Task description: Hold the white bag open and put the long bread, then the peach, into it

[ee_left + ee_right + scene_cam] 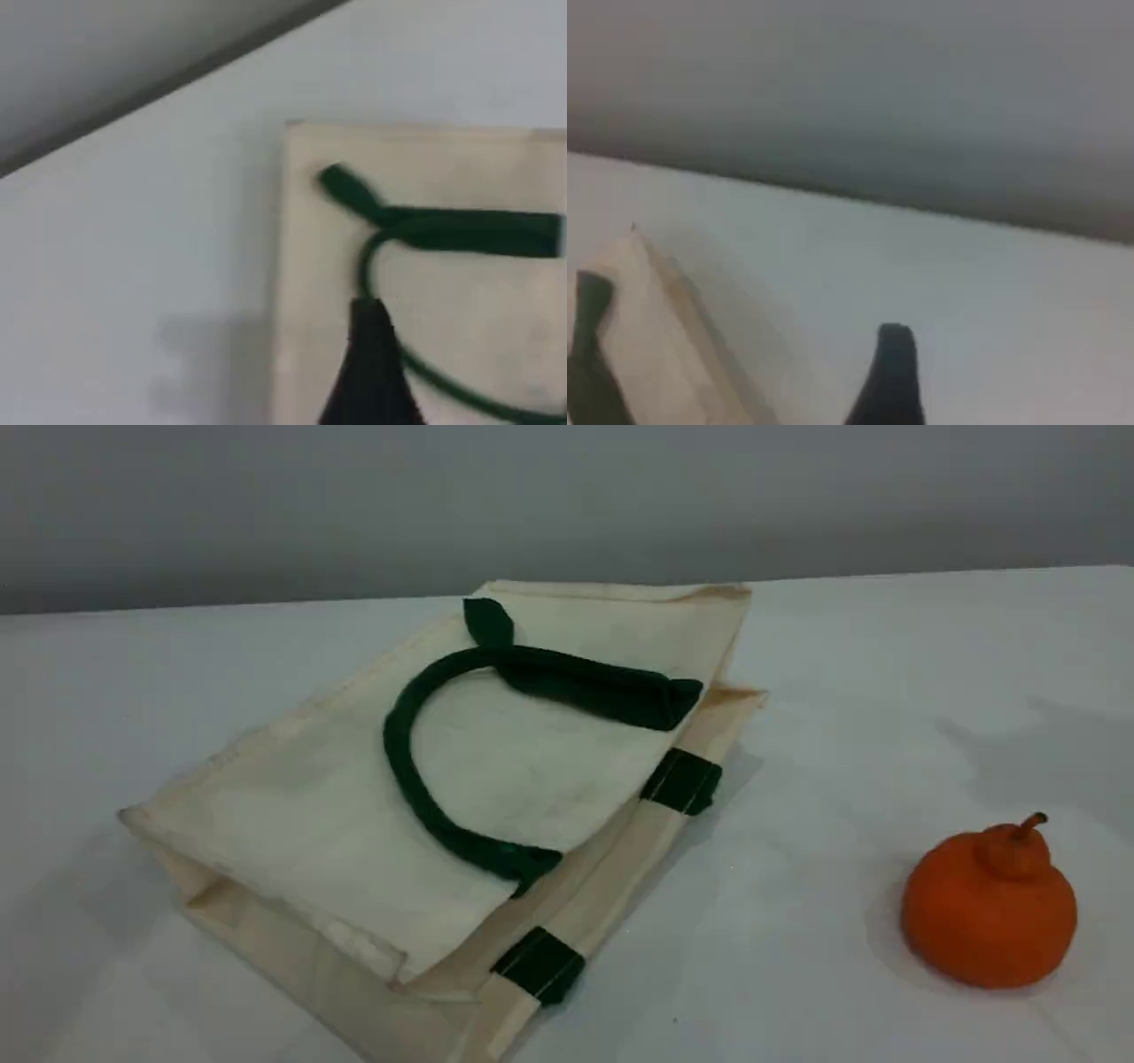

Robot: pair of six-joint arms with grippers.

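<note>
white bag [292, 815] lying flat on the table [842, 691], reaching near its far edge, green handle [602, 691] draped on top, left hand [368, 372] over the handle, released or clenched i cannot tell, right hand [893, 372] released above the table, orange fruit [988, 908] well apart toward the right edge

Dim, even light; soft shadows; both wrist views blurred.

Likely a lab: white table [886, 646], plain grey wall [532, 496].
</note>
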